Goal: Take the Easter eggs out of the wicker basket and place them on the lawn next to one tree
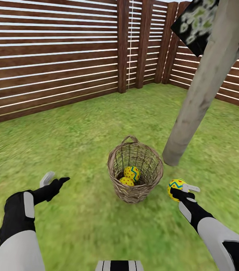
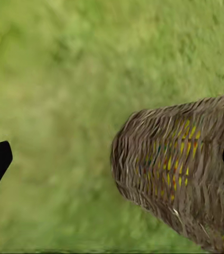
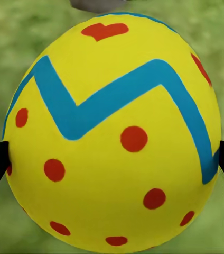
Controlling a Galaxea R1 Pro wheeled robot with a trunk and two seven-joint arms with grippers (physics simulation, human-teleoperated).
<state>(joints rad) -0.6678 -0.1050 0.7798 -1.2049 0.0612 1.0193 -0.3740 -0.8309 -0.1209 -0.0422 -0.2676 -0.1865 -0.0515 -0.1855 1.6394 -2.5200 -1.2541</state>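
Head view: right end effector (image 1: 184,191) grips egg (image 1: 176,185) beside basket (image 1: 135,169).

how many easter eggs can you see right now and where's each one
3. Two Easter eggs lie inside the wicker basket: a zigzag egg and a dotted egg in front of it. The third egg is held in the right gripper, beside the tree trunk.

2 eggs (image 1: 130,176) in basket (image 1: 134,192)

Open-woven tan wicker basket (image 1: 135,171), rough strands, smooth glossy painted egg (image 3: 112,132), mottled matt grass lawn (image 1: 70,143), dark brown slatted wooden fence (image 1: 48,56), pale grey-tan, faintly streaked tree trunk (image 1: 200,90)
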